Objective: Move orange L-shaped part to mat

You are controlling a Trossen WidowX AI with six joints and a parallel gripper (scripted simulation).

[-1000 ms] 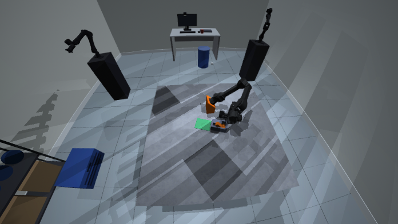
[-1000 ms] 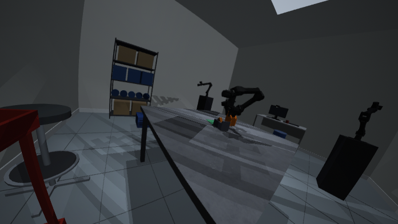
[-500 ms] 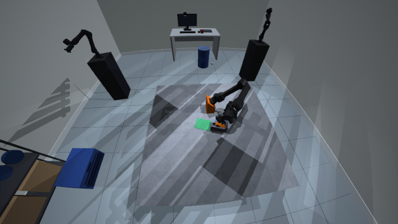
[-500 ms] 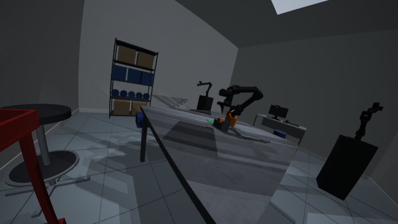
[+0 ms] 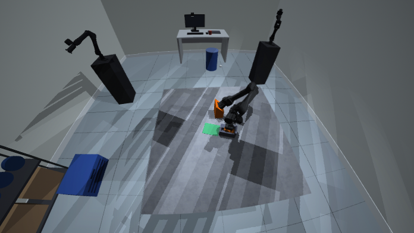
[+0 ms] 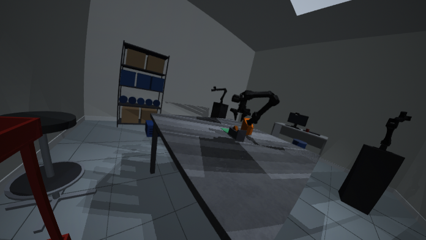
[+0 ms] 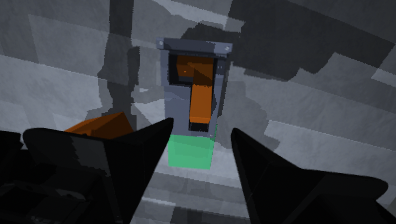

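On the grey table point(image 6: 245, 183) the black arm hangs its pincer point(image 7: 200, 145) above the grey tray point(image 7: 172, 100), fingers partly spread and gripping nothing. The orange L-shaped part point(image 7: 200, 95) lies tipped in the tray's pocket, just beside the green mat point(image 7: 190, 155)

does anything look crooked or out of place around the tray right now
Yes. The orange L-shaped part is not flush in the grey tray: its straight end near the green mat looks tipped up. The open gripper holds nothing.
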